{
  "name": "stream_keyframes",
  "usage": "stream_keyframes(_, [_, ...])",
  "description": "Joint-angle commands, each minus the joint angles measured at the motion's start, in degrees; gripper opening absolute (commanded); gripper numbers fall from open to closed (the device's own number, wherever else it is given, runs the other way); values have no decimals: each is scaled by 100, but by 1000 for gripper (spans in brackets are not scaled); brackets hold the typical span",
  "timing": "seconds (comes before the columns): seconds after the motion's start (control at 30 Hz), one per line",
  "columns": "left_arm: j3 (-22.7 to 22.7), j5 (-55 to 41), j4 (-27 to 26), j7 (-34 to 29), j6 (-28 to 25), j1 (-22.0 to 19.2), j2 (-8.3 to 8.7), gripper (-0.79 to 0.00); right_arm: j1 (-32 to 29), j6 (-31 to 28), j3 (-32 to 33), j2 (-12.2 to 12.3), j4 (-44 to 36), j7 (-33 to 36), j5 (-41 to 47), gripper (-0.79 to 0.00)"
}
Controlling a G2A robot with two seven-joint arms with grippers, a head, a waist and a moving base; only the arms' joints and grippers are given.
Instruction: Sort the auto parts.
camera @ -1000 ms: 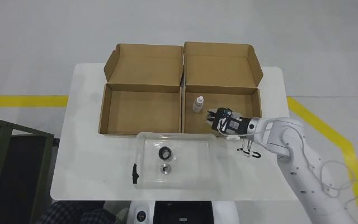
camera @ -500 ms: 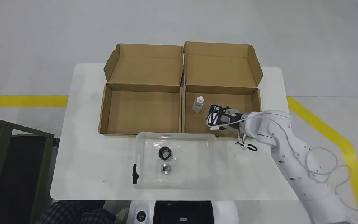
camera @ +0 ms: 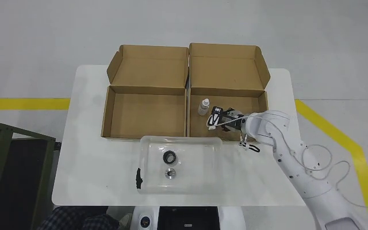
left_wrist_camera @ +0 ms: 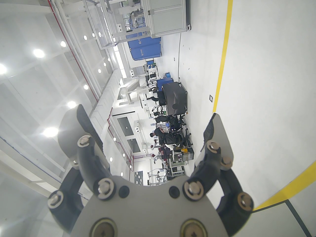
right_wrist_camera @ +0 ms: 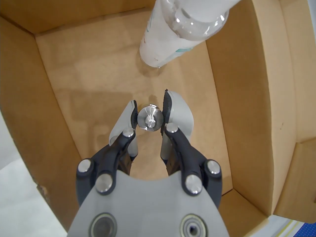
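Observation:
My right gripper [right_wrist_camera: 149,114] [camera: 214,119] is down inside the right cardboard box [camera: 253,109] [right_wrist_camera: 246,75], shut on a small round silver metal part [right_wrist_camera: 150,121]. A white bottle [right_wrist_camera: 182,15] [camera: 203,106] stands upright on the box floor just beyond the fingertips. In the clear plastic tray [camera: 213,172] at the table's front lie a black ring-shaped part [camera: 169,156] and a silver round part [camera: 169,174]. My left gripper [left_wrist_camera: 148,129] is open with nothing between its fingers, pointing out at the room away from the table.
The left cardboard box [camera: 144,115] stands open beside the right one, both lids folded back. A small black part [camera: 138,178] lies at the tray's left edge. A black hook-like piece [camera: 251,146] is part of my right arm.
My right gripper has moved left, deeper into the right box toward the white bottle, carrying the silver part. The tray's contents have not shifted.

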Motion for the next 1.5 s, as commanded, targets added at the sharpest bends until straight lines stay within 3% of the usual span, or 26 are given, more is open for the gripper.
stream_keyframes(0.0, [0, 0, 0, 0, 0, 0, 0, 0, 15, 31, -19, -10, 9, -5, 25, -486])
stream_keyframes(0.17, [0, 0, 0, 0, 0, 0, 0, 0, 0, 162, 68, -10, -133, -8, 124, -317])
stream_keyframes(0.47, [0, 0, 0, 0, 0, 0, 0, 0, -232, 208, 574, 74, -757, 22, 575, -215])
stream_keyframes(1.03, [0, 0, 0, 0, 0, 0, 0, 0, -1426, 352, 1217, 216, -2506, -352, 1399, -89])
stream_keyframes(1.47, [0, 0, 0, 0, 0, 0, 0, 0, -1820, 401, 394, 151, -2896, -700, 1137, -80])
